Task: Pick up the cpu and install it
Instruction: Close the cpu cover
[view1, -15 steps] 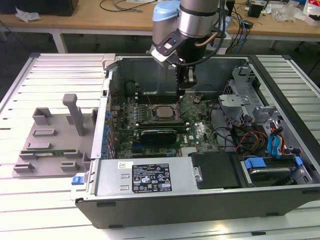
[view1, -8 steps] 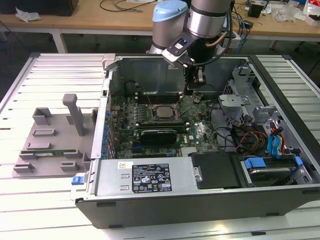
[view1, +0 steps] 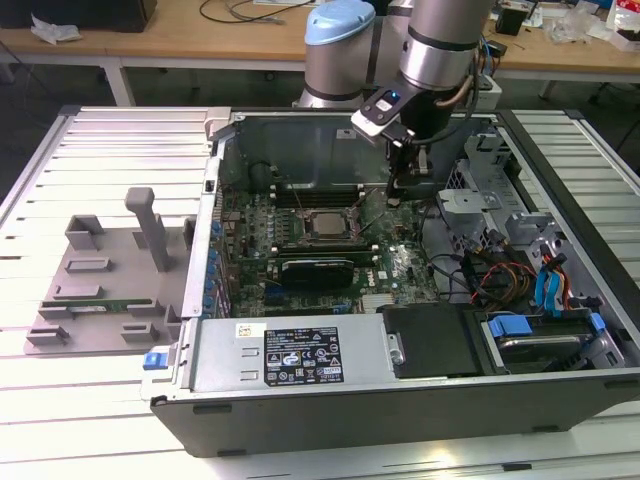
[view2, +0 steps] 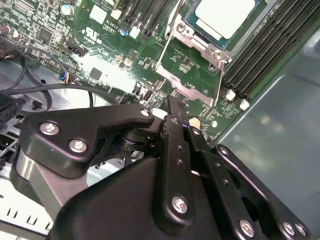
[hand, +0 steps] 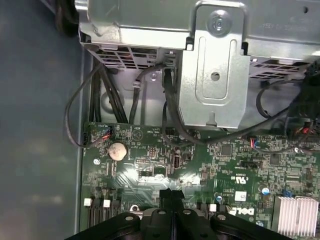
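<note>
Second wrist view: cpu (view2: 222, 17) on motherboard (view2: 100, 30)

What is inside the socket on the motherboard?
The cpu lies inside the socket, silver top up, in the second wrist view. Whatever is under the cpu is covered, so its seating cannot be seen.

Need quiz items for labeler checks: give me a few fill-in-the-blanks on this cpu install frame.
1. The cpu sits in its ___ on the motherboard.
2. The gripper hangs over the motherboard on the exterior view's ___ of the cpu.
3. The grey tray lies outside the case, on the exterior view's ___.
Missing words: socket; right; left.
</note>
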